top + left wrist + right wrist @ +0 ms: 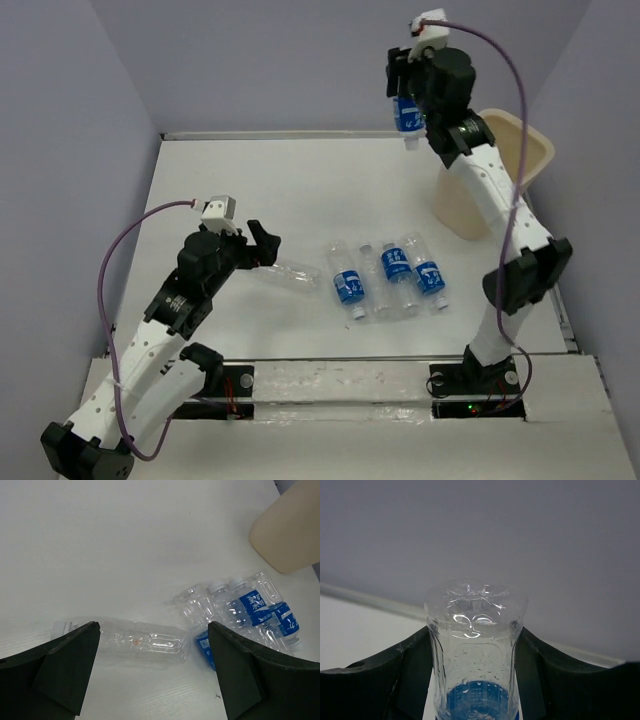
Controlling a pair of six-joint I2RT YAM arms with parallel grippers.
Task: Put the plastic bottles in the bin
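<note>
The right arm's fingers (405, 675) grip a plastic bottle (405, 115) high above the far side of the white tabletop (250, 190). The right gripper (403, 100) hangs just left of the cream bin (535, 150), not over its mouth. In the right wrist view the held bottle's moulded base points up, a dark finger pressed against each side and the top of a blue label showing low between them.

The bin stands at the far right of the tabletop, and the right arm crosses in front of it and hides much of its near wall.

A cluster of bottles (395, 275) lies side by side near the middle of the tabletop, touching or overlapping, three of them showing blue label bands. The white writing on the labels is too small to read.

A clear bottle without a visible label (290, 275) lies on its side to the left of the cluster, apart from it. The left gripper (262, 245) hovers at this bottle's left end with its fingers (70, 665) spread wide and holding nothing. In the left wrist view the bottle lies crosswise beyond the two fingertips, its white cap by the left one.

Purple cables (110, 290) loop from both wrists, and grey walls (60, 150) enclose the scene.
</note>
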